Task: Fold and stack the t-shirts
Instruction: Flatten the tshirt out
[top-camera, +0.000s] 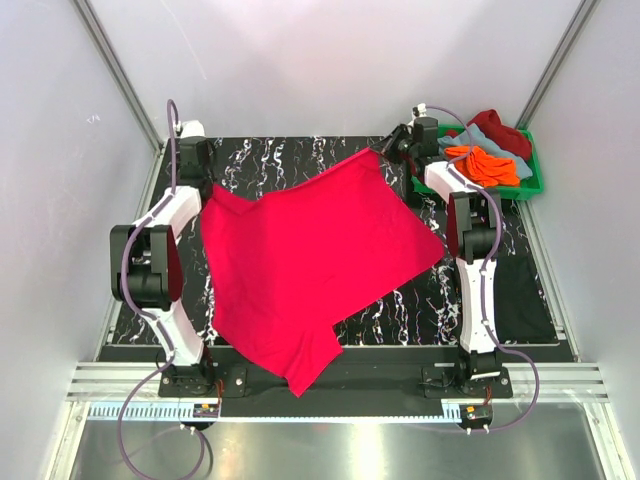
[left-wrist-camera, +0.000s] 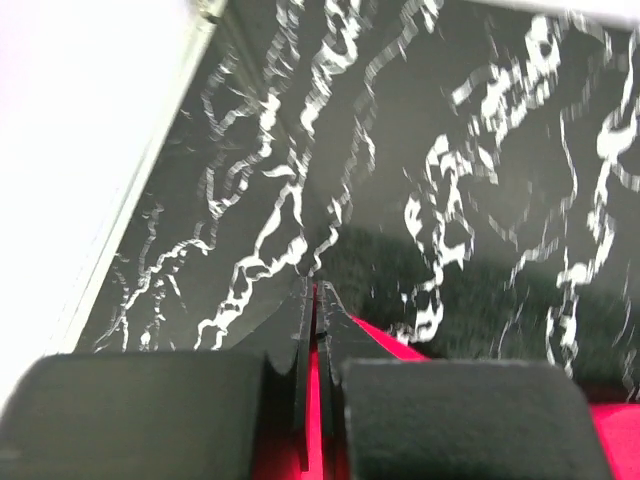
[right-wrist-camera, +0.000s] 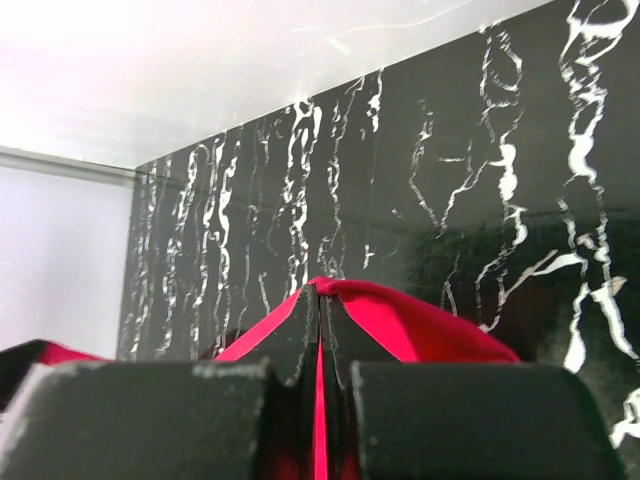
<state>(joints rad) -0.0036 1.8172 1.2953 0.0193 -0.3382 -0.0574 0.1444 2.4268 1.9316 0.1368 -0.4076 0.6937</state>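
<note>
Left pincer (left-wrist-camera: 313, 292), right pincer (right-wrist-camera: 318, 297) clamped on red t-shirt (top-camera: 300, 260) (spread wide).

White-shelled left arm (top-camera: 175, 215) and right arm (top-camera: 478, 290) with black joint housings and looping grey-purple cables (top-camera: 171, 150); left gripper (left-wrist-camera: 314, 292) and right gripper (right-wrist-camera: 318, 295) matte black.

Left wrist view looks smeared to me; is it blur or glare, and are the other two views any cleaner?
Left wrist: the marbled tabletop is smeared and the wall at left is blown out white, yet the left pincer reads shut on the red t-shirt. Right wrist: veins crisper, wall overexposed at top, right pincer soft up close. Top external: even light, sharp.
</note>
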